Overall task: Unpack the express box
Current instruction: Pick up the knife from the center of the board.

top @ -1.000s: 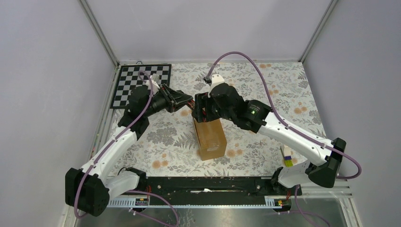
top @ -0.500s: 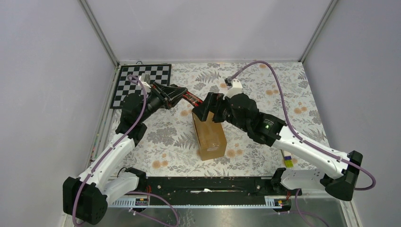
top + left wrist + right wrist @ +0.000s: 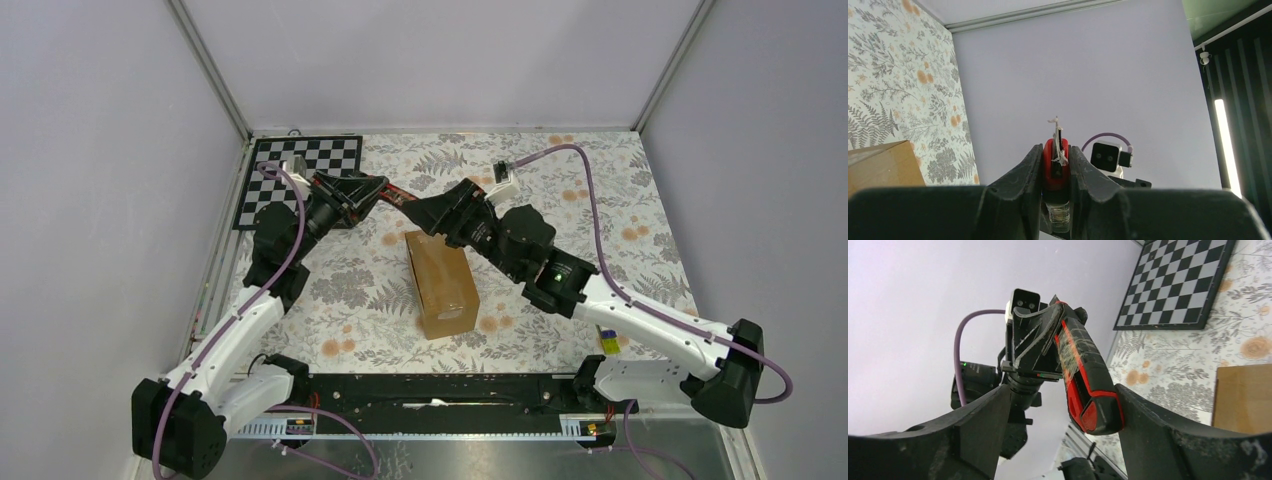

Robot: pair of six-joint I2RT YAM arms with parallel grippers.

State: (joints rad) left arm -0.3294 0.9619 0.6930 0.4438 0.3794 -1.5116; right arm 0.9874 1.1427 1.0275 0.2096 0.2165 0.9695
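So beyond the brown cardboard carton (image 3: 442, 283), my left gripper (image 3: 378, 187) pinches a red-handled cutter (image 3: 1083, 375); right gripper (image 3: 418, 207) faces it, jaws spread.

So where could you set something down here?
Bare cloth lies between the express box and the left arm, and in the far right corner. Crowded: beyond the box, where left gripper and right gripper meet at the red cutter.

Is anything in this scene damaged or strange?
The cutter in the left gripper looks worn: whitish shreds cling to its tip, and crinkled clear tape wraps its handle. The box looks intact.
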